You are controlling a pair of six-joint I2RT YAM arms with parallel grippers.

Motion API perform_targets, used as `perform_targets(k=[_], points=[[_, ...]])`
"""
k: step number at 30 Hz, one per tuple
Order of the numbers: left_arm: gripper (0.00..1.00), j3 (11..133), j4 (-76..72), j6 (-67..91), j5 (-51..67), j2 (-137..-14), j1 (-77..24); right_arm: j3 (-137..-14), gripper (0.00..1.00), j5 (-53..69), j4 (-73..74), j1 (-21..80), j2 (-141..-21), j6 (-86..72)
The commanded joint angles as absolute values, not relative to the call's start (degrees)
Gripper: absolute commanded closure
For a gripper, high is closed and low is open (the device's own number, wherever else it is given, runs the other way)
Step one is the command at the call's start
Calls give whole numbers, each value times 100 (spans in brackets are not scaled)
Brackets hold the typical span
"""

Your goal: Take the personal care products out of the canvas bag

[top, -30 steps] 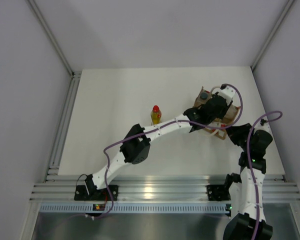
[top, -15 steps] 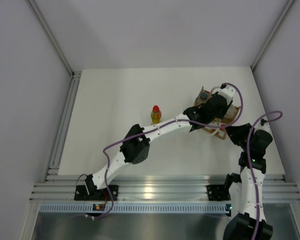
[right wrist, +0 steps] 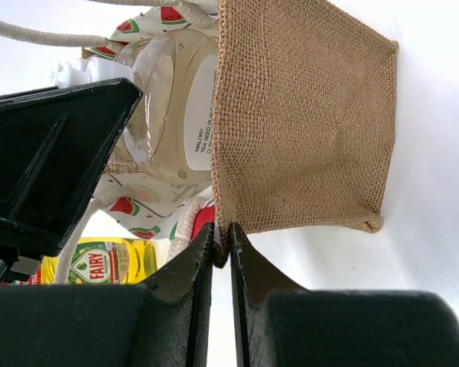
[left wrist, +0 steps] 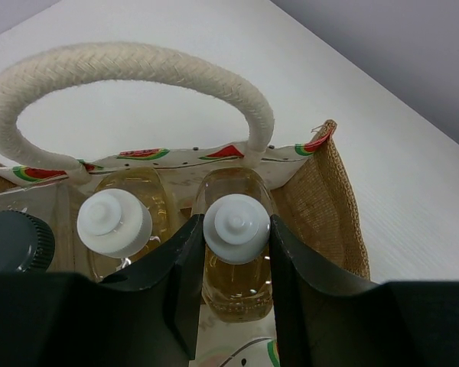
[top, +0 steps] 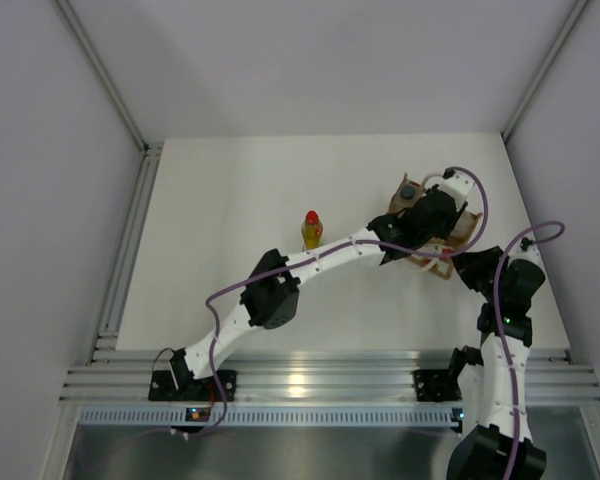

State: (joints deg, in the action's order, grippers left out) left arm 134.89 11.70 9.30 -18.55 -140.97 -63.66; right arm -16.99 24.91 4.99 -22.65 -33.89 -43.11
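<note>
Now: white table [top: 230, 200], grey walls [top: 330, 60]; left pincer [left wrist: 235, 224] grips bottle [left wrist: 231, 283], right pincer [right wrist: 222, 238] pinches bag [right wrist: 298, 138].

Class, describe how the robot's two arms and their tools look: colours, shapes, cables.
The left arm and right arm have white tubular links, chunky black joints and a purple cable looping along each. The left tool and right tool are matte black with flat, angular fingers.

From overhead I look down the whole table [top: 230, 200]; both wrist cameras sit close on the canvas bag [right wrist: 306, 130].
</note>
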Motion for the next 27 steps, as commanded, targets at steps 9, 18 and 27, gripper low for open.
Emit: perform_targets(k=[9, 18, 27], points=[[100, 13992, 360, 1020, -2030, -12736, -6434, -1758, 90, 2259, 765, -2303, -3445, -4113], [100, 13729, 360, 1002, -2004, -12252, -6434, -1749, 90, 2224, 773, -2311, -3472, -4078], [100, 13430, 369, 906, -2039, -11690, -6434, -1705, 90, 2118, 765, -2312, -3463, -4034]])
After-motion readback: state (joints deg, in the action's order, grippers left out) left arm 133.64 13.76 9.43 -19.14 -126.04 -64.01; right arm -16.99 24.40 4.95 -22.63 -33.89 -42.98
